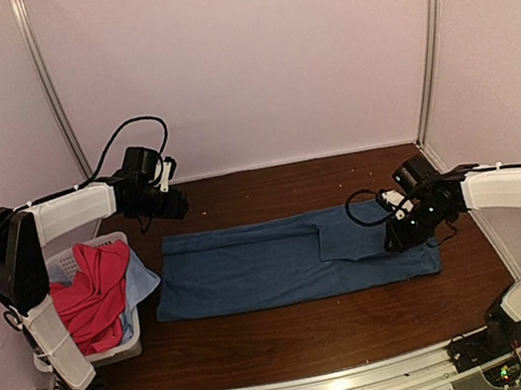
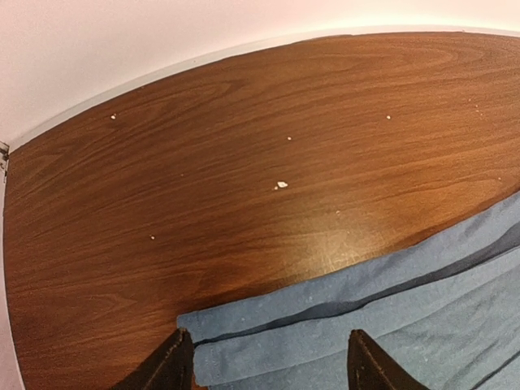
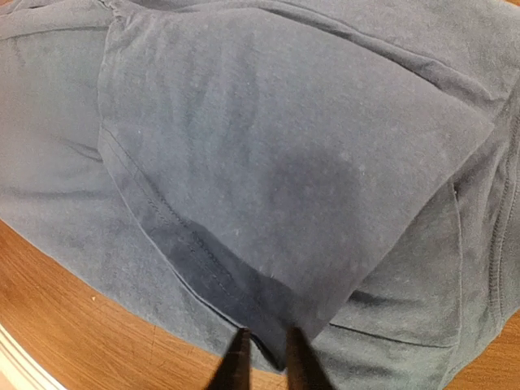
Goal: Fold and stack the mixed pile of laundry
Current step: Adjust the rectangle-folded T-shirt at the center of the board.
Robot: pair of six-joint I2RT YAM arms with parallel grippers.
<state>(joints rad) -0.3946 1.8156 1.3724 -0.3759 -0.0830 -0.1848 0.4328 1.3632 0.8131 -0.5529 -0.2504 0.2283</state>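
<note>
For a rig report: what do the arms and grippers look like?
The left arm and right arm have white shells over black joints, with loose black cables near the wrists. The left gripper and right gripper are black, two slim fingers each.

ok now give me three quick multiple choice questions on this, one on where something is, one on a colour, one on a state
1. Where is the pink shirt?
A on the floor
B in the basket
C hung on the wall

2. What colour is the T-shirt spread on the table?
A white
B pink
C dark blue

3. How is the left tool?
A open, holding nothing
B shut on the T-shirt
C shut on the basket

Answers:
1 B, it lies bunched inside the white basket at the left.
2 C, the cloth reads dark blue in every view.
3 A, its jaws stand wide apart over the T-shirt's corner.
</note>
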